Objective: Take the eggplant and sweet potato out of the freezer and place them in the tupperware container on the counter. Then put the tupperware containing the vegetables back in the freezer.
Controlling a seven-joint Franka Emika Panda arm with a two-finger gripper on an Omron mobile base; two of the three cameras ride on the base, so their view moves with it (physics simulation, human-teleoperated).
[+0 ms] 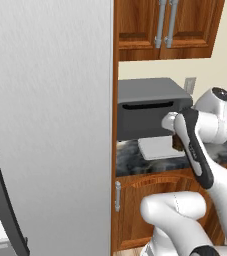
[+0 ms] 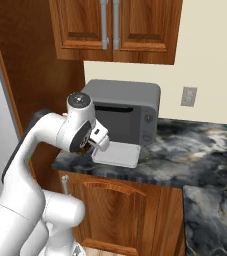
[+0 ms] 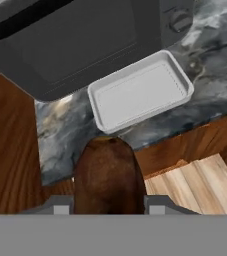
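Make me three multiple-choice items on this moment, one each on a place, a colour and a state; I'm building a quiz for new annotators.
1. Where does the tupperware container stand?
A. on the counter, before the grey toaster oven
B. inside the freezer
C. on the floor

2. What colour is the vegetable in the gripper?
A. near-black
B. brown
C. green

3. What is in the container?
A. both vegetables
B. the eggplant alone
C. nothing

Answers:
1 A, the base views show it on the stone top in front of the oven.
2 B, the hand view shows the brown sweet potato between the fingers.
3 C, its white floor is bare.
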